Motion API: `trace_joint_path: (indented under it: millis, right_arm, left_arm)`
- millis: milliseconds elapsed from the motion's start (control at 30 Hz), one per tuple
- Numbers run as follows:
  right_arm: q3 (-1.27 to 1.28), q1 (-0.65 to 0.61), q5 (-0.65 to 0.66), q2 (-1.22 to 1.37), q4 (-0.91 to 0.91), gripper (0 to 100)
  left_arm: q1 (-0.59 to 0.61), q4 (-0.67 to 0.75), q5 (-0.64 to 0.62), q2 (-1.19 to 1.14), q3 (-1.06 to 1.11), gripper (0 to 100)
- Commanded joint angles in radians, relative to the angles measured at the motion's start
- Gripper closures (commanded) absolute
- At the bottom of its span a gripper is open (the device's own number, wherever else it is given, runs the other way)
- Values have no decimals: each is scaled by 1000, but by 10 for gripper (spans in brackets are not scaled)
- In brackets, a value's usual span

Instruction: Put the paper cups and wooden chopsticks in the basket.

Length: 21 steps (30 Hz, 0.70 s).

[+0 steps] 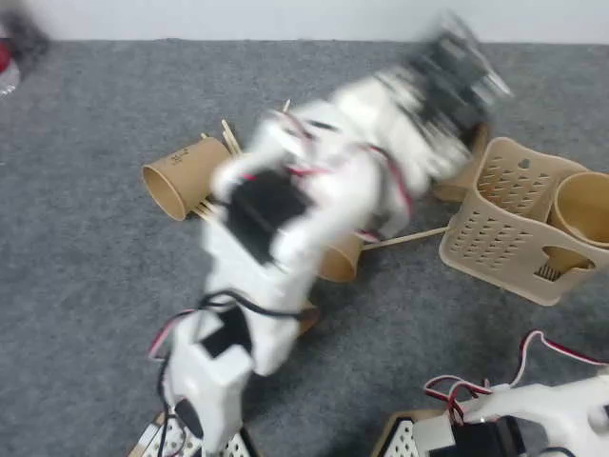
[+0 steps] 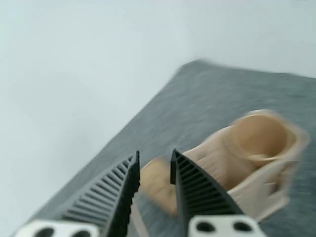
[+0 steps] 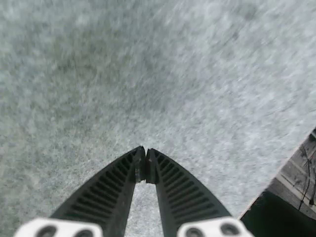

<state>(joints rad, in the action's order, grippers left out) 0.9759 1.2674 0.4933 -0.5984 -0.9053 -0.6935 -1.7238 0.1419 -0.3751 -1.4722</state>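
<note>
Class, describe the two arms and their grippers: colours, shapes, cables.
The left arm and right arm are white shells with black motor blocks and trailing red and white cables. The left gripper and right gripper have black, ribbed, tapering fingers on white bases.

Grey carpet (image 1: 86, 286) beneath a plain white wall (image 1: 285, 17).
</note>
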Motion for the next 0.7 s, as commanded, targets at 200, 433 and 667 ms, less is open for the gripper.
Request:
trace_joint_path:
  millis: [200, 433, 667]
  right_arm:
    - [-404, -107, -21, -28, -274, 991]
    - [-689, -265, -26, -18, -542, 986]
    - [-786, -303, -26, -16, -642, 937]
  left_arm:
    - [181, 34, 196, 611, 1064, 849]
    - [249, 434, 265, 1033, 1827, 848]
    - [348, 997, 269, 1280, 2448, 848]
